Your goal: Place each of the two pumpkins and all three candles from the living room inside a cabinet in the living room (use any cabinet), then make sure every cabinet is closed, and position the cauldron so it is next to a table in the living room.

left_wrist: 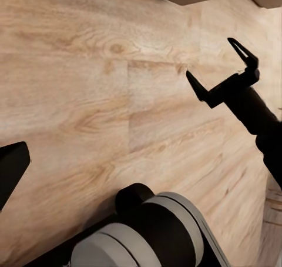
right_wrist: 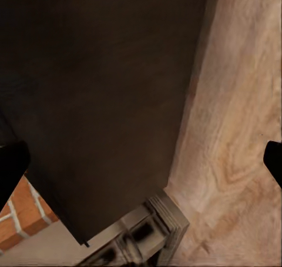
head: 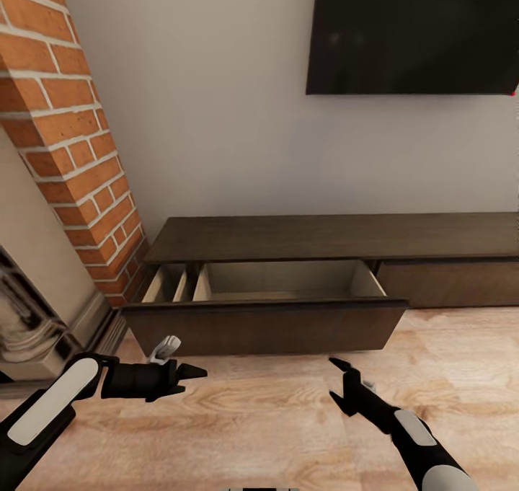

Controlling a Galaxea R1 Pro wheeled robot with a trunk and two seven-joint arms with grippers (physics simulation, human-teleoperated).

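The long dark-brown cabinet (head: 331, 235) stands against the wall. Its left drawer (head: 267, 325) is pulled out, and the part of its pale wood inside (head: 288, 278) that I can see holds nothing. No pumpkin, candle, cauldron or table is in view. My left gripper (head: 189, 372) hovers low over the floor before the drawer's left end, pointing right; one finger (left_wrist: 12, 167) sits at the frame edge, so it looks open. My right gripper (head: 337, 383) (left_wrist: 209, 57) is open and empty in front of the drawer's right half, facing its dark front (right_wrist: 106, 102).
A red brick column (head: 72, 138) and a pale fireplace surround (head: 29, 318) stand left of the cabinet. A black TV (head: 411, 29) hangs on the wall above. Light wood floor (head: 274, 419) spreads between me and the drawer.
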